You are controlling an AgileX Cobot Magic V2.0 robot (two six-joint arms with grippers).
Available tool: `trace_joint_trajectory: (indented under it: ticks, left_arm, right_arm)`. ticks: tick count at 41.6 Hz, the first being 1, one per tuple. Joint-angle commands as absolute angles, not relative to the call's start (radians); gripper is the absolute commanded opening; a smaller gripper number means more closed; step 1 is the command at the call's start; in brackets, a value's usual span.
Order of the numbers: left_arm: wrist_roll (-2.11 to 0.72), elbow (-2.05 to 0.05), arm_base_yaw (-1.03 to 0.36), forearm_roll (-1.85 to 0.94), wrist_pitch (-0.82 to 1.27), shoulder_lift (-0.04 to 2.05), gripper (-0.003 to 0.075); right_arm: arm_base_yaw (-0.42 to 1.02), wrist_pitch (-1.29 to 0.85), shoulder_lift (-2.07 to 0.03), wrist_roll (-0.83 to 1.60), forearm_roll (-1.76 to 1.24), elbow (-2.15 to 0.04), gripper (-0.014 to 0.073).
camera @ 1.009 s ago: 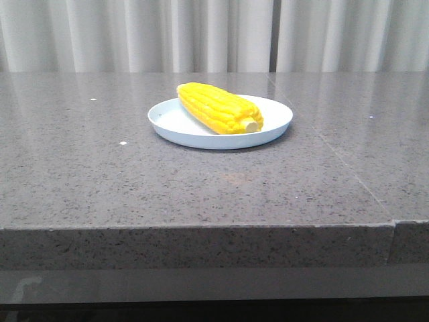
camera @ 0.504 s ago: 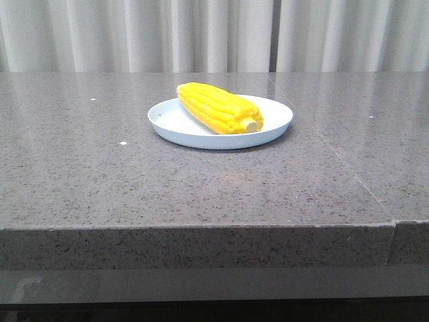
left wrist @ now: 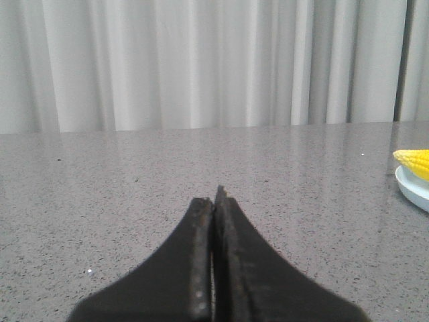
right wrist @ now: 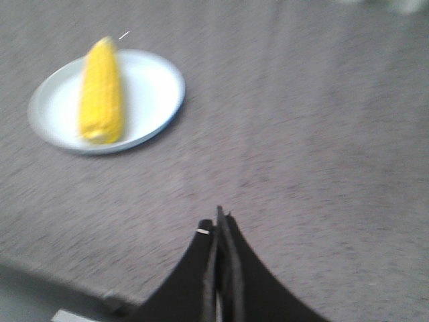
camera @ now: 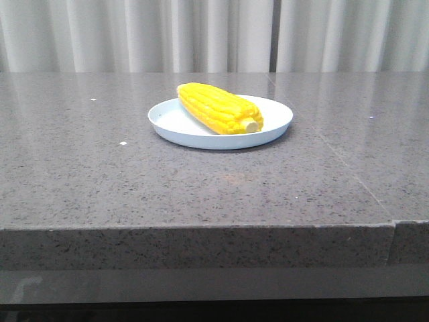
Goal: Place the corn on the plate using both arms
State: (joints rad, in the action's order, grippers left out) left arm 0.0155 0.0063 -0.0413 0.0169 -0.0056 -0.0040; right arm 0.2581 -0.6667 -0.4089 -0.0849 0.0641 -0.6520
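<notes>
Nearest the front camera, the grey speckled stone worktop [camera: 201,194] ends in a thick front edge, with a seam running back along its right side and bare stone stretching from that edge up to the plate [camera: 175,123]. Neither arm shows in the front view. From the left wrist camera, the left end effector [left wrist: 214,198] has its two black fingers pressed together, holding nothing, its tips above bare worktop, with the plate's rim and the tip of the corn [left wrist: 415,161] only just in view at the frame's edge, well apart from it. The right end effector [right wrist: 218,221] is likewise closed and empty, above the worktop near its front edge, with open stone between it and the plate. Farther back, the corn lies across the round pale blue-white plate, its pale stub end toward the front right. Behind the worktop hangs a pale pleated curtain [camera: 134,33].
</notes>
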Motion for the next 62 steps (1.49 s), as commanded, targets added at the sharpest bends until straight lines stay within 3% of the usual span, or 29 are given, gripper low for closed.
trace_joint_trajectory:
  ticks: [1, 12, 19, 62]
  left_arm:
    - [0.014, 0.009, -0.04, 0.008, -0.088, -0.023, -0.002]
    - [0.014, 0.009, -0.04, 0.008, -0.088, -0.023, -0.002]
    - [0.014, 0.009, -0.04, 0.008, -0.088, -0.023, -0.002]
    - [0.014, 0.009, -0.04, 0.008, -0.088, -0.023, -0.002]
  right_arm:
    - [0.152, -0.423, -0.309, -0.076, 0.078, -0.523, -0.0068]
    - [0.01, -0.128, -0.026, -0.076, 0.077, -0.146, -0.0068]
    - [-0.01, 0.042, 0.023, -0.076, 0.075, 0.015, -0.0068]
    - [-0.005, 0.086, 0.023, 0.022, -0.042, 0.011, -0.0068]
